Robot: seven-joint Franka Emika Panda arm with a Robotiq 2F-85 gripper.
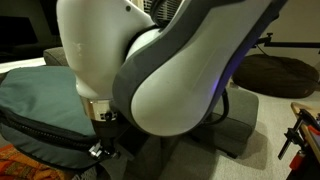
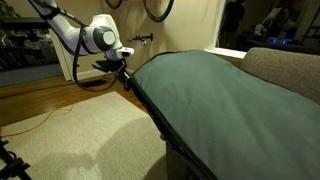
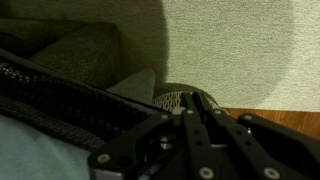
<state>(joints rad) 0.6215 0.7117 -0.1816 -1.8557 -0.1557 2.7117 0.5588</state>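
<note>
Nearest in the wrist view, the hand (image 3: 187, 108) fills the lower middle of the frame. Its jaws are drawn fully together, and whether they pinch anything cannot be told. Just to its left a black zipper (image 3: 70, 100) runs on a slant from the left edge toward the fingertips, with pale fabric below it in the lower left corner. Beyond the fingertips lies a beige rug (image 3: 240, 50), and a strip of wooden floor (image 3: 272, 116) shows at the right.

In an exterior view the hand (image 2: 123, 71) sits left of centre, at the upper left corner of a green cover (image 2: 220, 100). The cover spreads from there across the right half of the frame and down to its bottom edge. The cover's dark seam runs diagonally down from the hand. To the left of that edge the rug (image 2: 80, 140) lies open, with an orange cable (image 2: 38, 122) crossing onto the wooden floor (image 2: 40, 98) behind it. A tan sofa (image 2: 285, 65) rises behind the cover at the right.

In an exterior view the white arm (image 1: 170, 70) blocks the middle of the frame; the green cover (image 1: 40, 95) bulges at the left.
</note>
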